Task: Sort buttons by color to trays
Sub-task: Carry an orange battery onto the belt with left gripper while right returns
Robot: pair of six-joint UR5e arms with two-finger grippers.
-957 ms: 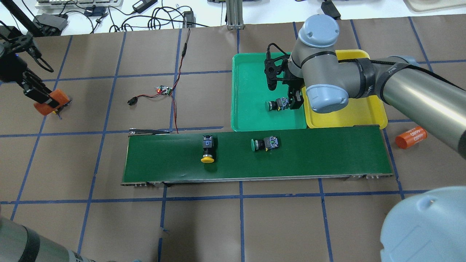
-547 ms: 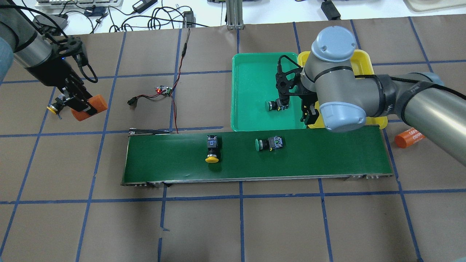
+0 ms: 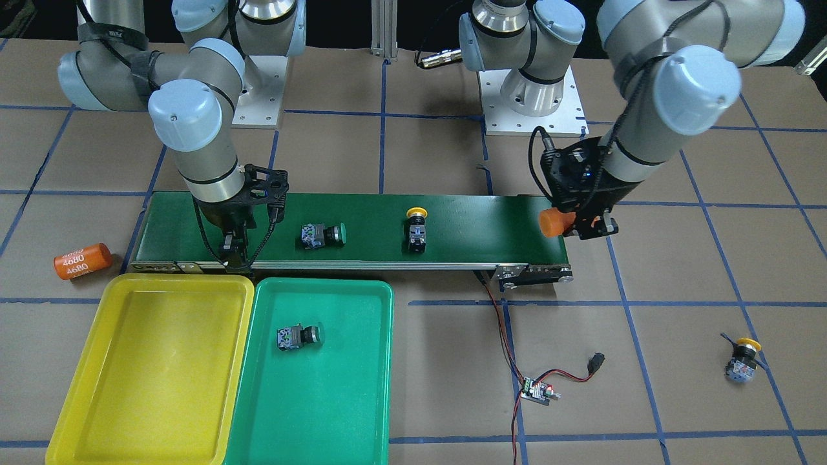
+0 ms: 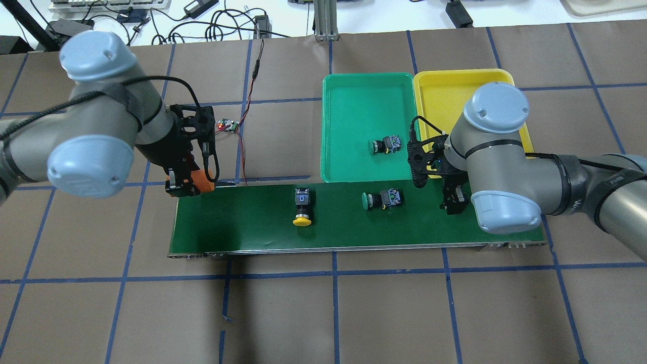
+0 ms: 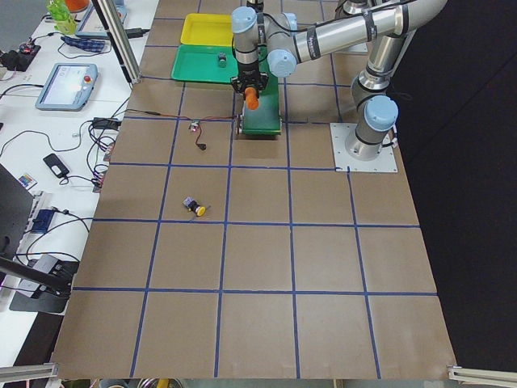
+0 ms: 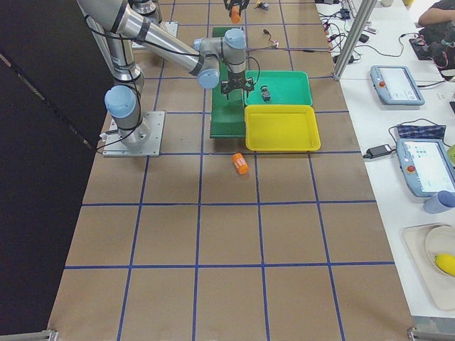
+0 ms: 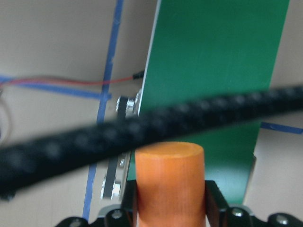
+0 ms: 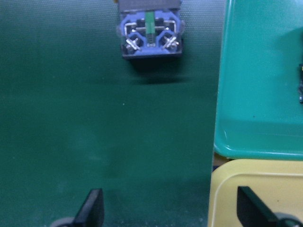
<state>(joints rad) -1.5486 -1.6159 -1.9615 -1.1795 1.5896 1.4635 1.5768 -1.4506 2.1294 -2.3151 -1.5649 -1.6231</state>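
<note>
Holding orange cylinder [image 4: 202, 177] at belt [image 4: 242, 222] end | yellow-capped button [image 4: 302, 205] mid-belt | circuit board [image 4: 227, 125] nearby

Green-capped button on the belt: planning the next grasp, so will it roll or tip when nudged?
Probably little rolling: the green-capped button lies on its side with a squarish contact block resting on the belt. Its round cap may let it pivot if pushed off-centre. Likely rigid plastic, light for its size.

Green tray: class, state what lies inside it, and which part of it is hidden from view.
One green-capped button lies on its side inside the green tray; nothing else shows. In the overhead view the right arm covers its corner beside the yellow tray.
</note>
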